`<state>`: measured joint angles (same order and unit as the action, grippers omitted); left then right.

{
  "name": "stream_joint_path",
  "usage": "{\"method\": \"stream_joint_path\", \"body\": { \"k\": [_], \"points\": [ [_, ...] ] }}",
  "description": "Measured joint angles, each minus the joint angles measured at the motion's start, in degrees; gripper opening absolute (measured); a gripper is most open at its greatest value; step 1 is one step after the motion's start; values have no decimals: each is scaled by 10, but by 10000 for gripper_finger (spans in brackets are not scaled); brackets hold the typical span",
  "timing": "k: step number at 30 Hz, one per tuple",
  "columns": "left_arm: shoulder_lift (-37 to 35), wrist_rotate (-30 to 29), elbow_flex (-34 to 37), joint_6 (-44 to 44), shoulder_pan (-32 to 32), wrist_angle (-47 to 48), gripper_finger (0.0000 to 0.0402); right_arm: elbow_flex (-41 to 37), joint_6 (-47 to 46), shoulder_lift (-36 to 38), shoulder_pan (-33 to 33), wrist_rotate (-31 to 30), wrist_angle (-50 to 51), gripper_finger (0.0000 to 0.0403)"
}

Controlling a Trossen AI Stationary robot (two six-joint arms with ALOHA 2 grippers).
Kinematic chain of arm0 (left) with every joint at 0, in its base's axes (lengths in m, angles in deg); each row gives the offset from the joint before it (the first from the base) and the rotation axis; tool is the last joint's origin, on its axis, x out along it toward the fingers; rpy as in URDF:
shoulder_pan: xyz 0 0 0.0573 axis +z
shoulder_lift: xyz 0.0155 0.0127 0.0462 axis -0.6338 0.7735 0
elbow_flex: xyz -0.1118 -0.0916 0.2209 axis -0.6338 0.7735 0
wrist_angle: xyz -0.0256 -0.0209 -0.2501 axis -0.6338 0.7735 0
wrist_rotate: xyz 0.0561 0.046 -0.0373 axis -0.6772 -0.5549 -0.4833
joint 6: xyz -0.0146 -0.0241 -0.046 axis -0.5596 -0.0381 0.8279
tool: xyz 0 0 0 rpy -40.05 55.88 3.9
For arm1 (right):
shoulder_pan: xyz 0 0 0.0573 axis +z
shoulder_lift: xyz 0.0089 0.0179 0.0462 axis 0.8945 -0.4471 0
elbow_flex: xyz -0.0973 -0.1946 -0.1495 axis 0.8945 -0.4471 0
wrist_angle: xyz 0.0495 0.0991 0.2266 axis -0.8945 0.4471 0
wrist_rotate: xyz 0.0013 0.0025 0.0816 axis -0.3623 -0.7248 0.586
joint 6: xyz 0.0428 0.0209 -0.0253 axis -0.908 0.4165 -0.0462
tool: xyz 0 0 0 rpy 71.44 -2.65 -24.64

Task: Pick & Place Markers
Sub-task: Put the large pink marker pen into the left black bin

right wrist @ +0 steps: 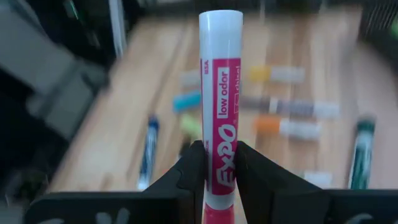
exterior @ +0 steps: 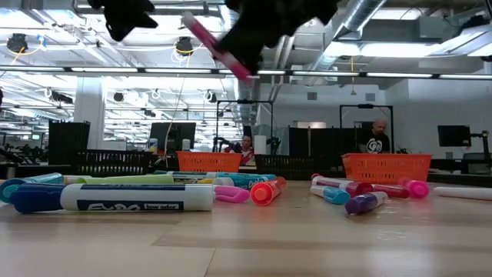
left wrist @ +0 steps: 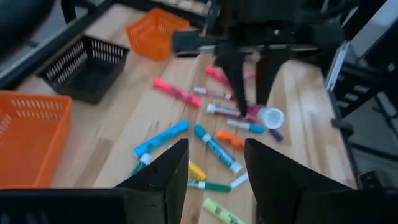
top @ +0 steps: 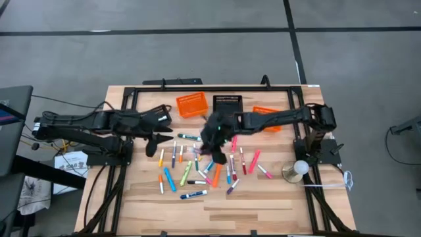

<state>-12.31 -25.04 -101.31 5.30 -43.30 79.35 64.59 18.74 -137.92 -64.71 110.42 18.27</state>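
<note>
Several markers [top: 197, 172] in many colours lie flat on the wooden table [top: 263, 204], mostly around its middle. My right gripper [right wrist: 219, 163] hangs above them, shut on a pink and white marker [right wrist: 220, 93]. The low view shows that marker [exterior: 219, 48] slanting high over the table. My left gripper [left wrist: 217, 177] is at the table's left [top: 158, 139], raised and open with nothing between its fingers. It faces the marker pile. My right gripper pinches the marker's pink printed barrel [right wrist: 220, 177] between its two fingers, toward the pink end. The white end [right wrist: 220, 25] sticks out well past the fingertips. The marker is lifted clear of the table and slants in the low view.
Along the far edge stand an orange mesh basket [top: 191, 104], a black one [top: 228, 103] and a second orange one [top: 266, 112] partly under my right arm. A white ball on a round stand [top: 299, 168] is at the right. People sit in the room beyond [exterior: 375, 137].
</note>
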Motion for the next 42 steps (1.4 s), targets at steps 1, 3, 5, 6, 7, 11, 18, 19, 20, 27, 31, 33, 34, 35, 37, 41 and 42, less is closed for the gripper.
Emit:
{"method": "stream_joint_path", "body": {
  "k": [1, 3, 5, 6, 7, 11, 18, 19, 20, 27, 31, 33, 34, 35, 37, 41, 42],
  "points": [
    [-8, 0, 0, 0, 0, -1, 155, 0, -14, 0, -9, 16, -32, 63],
    [-25, 0, 0, 1, 0, -1, 155, 0, -46, 0, -25, 47, -106, 63],
    [-37, 0, 0, 1, 0, -12, 155, 0, -73, 0, -38, 65, -176, 63],
    [-39, -1, 0, 2, 0, -15, 155, 0, -87, 0, -44, 67, -206, 63],
    [-43, -1, 3, 1, 0, -29, 155, 0, -100, 0, -48, 67, -234, 63],
    [-47, 8, 35, 0, 0, -126, 155, 0, -134, 1, -57, 65, -324, 63],
    [-46, 20, 94, -26, 0, -298, 155, 0, -134, 1, -51, 45, -329, 63],
    [-45, 20, 98, -26, 0, -317, 155, 0, -134, 1, -51, 45, -329, 63],
    [-43, 20, 103, -26, 0, -339, 155, 0, -134, 1, -50, 44, -329, 63],
    [2, 20, 112, -25, 0, -397, 155, 0, -150, 1, -45, 33, -337, 63],
    [37, 20, 113, -26, 2, -422, 155, 0, -152, 0, -40, 31, -336, 63],
    [47, 22, 113, -26, 6, -433, 155, 0, -159, 0, -39, 33, -334, 63],
    [49, 22, 113, -26, 8, -438, 155, 0, -163, 1, -38, 33, -334, 63],
    [52, 22, 113, -26, 9, -444, 155, 0, -164, 1, -38, 32, -334, 63],
    [53, 22, 113, -27, 13, -457, 155, 0, -164, 2, -38, 31, -335, 63],
    [53, 22, 113, -42, 13, -468, 155, 0, -165, 3, -37, 31, -337, 63],
    [53, 21, 113, -42, 13, -468, 155, 0, -165, 3, -37, 31, -337, 63]
  ]
}}
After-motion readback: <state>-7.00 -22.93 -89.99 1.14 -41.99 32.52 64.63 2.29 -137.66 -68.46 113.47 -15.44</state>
